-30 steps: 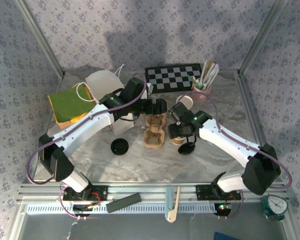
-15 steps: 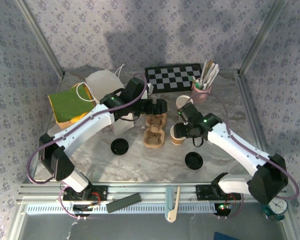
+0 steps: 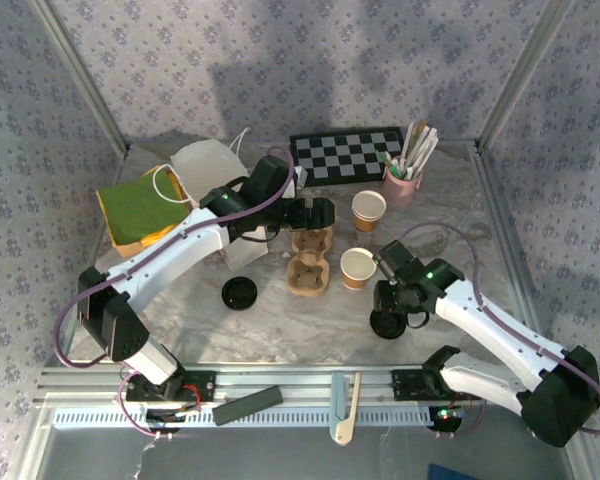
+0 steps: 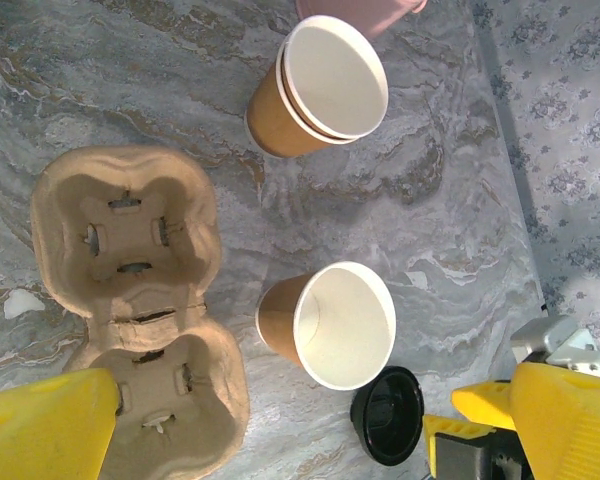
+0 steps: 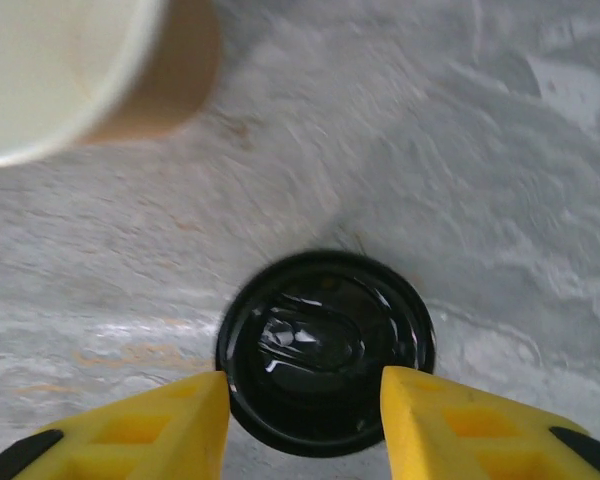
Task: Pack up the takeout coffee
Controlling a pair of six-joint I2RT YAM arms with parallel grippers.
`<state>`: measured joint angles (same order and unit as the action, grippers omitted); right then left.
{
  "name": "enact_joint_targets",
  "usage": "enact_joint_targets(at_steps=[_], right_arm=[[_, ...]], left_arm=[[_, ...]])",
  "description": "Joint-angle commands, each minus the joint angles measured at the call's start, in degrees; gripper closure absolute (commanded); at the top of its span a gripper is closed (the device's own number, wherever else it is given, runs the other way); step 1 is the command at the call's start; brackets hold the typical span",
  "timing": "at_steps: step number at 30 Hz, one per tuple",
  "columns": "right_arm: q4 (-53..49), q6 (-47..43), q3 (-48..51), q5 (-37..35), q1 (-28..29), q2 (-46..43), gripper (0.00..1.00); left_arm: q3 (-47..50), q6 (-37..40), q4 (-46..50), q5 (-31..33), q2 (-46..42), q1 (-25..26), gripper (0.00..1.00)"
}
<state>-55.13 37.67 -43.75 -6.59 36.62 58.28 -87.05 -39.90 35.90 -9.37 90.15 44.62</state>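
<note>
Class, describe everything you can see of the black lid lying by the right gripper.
The black lid is round, glossy plastic, with a raised rim and a moulded centre. It lies flat on the grey marbled table, apart from the open paper cup. The right gripper has yellow fingers flanking its near edge; whether they touch it is unclear.

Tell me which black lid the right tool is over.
The lid right of the cup tray, by the nearer open cup; the other lid lies alone left of the tray.

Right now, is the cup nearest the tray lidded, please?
No: the cup shows its bare white inside; a black lid lies beside it.
</note>
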Motion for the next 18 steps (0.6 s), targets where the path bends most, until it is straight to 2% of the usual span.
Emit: enact_joint_targets(at_steps=[1,4,7,12,18], right_arm=[[-5.15,7.30,0.73,-1.29,-1.01,0.04,0.59],[-6.26,9.97,1.21,-1.76,-1.84,0.82,0.61],[-5.75,11.26,4.38,1.58,-5.17,0.84,0.66],[-2.57,11.58,7.21,3.90,-8.01,-0.12,0.68],[-0.05,11.21,9.09,6.01,-11.60,2.72,0.72]], left_arm=[[-0.70,1.00,-0.66,0.37,-1.26,-0.31,0.00],[0.09,0.92,-1.18,0.38,-2.02,-0.29,0.00],[0.95,0.80,-1.42,0.40,-2.57,-0.27,0.00],[1.55,0.70,-1.73,0.16,-2.79,-0.28,0.00],[1.59,0.70,-1.62,0.13,-2.99,-0.32,0.00]])
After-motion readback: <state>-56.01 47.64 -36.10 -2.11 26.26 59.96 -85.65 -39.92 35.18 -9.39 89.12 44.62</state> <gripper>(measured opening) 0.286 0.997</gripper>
